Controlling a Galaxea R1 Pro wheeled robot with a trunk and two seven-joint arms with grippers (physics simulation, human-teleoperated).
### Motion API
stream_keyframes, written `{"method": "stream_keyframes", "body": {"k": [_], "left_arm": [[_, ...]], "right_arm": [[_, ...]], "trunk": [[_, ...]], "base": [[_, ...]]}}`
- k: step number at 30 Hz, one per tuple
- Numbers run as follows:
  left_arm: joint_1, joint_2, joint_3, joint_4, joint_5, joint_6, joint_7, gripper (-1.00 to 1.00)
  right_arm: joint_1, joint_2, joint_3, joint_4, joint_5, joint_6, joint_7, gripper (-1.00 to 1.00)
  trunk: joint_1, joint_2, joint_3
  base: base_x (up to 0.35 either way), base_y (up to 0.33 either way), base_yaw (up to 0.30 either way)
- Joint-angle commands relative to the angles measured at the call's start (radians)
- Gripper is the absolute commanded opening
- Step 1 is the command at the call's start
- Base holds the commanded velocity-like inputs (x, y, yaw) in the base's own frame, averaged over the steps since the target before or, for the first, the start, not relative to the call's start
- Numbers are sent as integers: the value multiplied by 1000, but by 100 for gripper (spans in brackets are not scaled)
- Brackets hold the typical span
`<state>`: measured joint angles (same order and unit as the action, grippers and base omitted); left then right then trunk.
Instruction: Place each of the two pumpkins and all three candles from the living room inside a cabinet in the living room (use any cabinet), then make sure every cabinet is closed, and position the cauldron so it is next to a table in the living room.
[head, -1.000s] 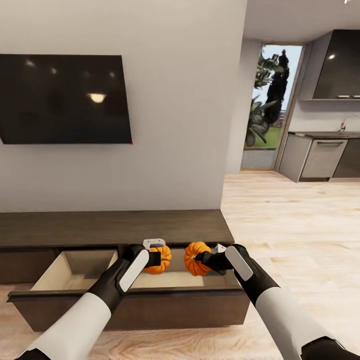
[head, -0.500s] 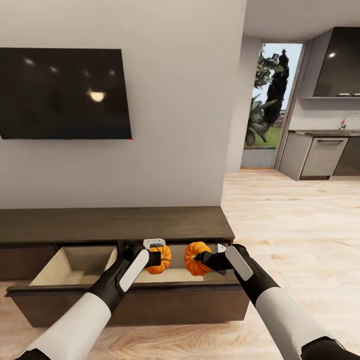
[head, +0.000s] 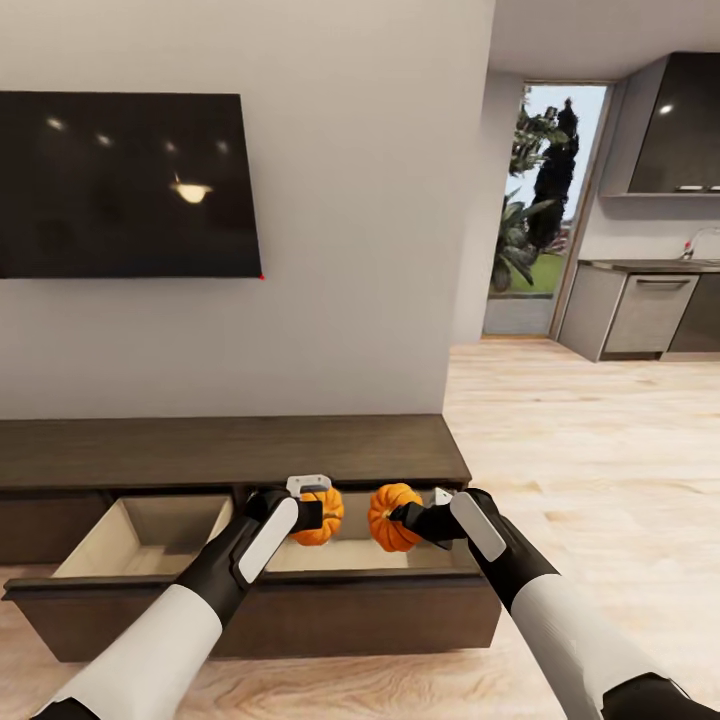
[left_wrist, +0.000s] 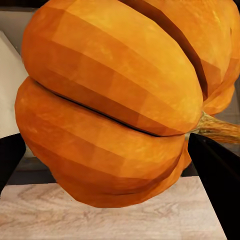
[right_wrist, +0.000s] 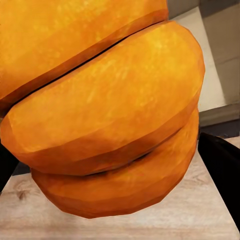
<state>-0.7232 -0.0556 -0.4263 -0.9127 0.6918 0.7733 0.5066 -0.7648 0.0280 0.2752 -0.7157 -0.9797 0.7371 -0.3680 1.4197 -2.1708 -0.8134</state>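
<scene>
Both orange pumpkins hang over the pulled-out drawer (head: 250, 590) of the long dark brown cabinet (head: 220, 452). My left gripper (head: 312, 514) is shut on the left pumpkin (head: 323, 516), which looms close in the left wrist view (left_wrist: 115, 100). The right pumpkin (head: 390, 518) is held by my right gripper (head: 408, 518), shut on it, and its ribbed side (right_wrist: 105, 115) sits right before that wrist camera. The drawer's pale inside shows beneath both pumpkins. Candles, cauldron and table are out of view.
A black TV (head: 125, 185) hangs on the wall above the cabinet. To the right, light wooden floor (head: 600, 450) runs toward a kitchen with grey units (head: 640, 315) and a glass door (head: 545, 210).
The view has shifted slightly, so the cabinet and open drawer sit a bit lower and nearer. Both grippers still hold their pumpkins in the same pose over the drawer.
</scene>
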Motion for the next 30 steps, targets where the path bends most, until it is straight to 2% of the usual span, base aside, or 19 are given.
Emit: {"method": "stream_keyframes", "body": {"k": [1, 13, 21, 30], "left_arm": [[-1, 0, -2, -2, 10, 1, 10, -100], [-1, 0, -3, -3, 9, 2, 10, -100], [-1, 0, -3, -3, 8, 3, 10, -100], [-1, 0, -3, -5, 8, 3, 10, -100]], "right_arm": [[-1, 0, 2, -1, -14, -1, -14, -100], [-1, 0, 2, -2, -14, -1, -14, -100], [-1, 0, 2, -2, -14, -1, -14, -100], [-1, 0, 2, -2, -14, -1, -14, -100]], "trunk": [[0, 0, -1], [0, 0, -1], [0, 0, -1], [0, 0, -1]], "base": [[230, 0, 0], [119, 0, 0], [226, 0, 0], [39, 0, 0]]}}
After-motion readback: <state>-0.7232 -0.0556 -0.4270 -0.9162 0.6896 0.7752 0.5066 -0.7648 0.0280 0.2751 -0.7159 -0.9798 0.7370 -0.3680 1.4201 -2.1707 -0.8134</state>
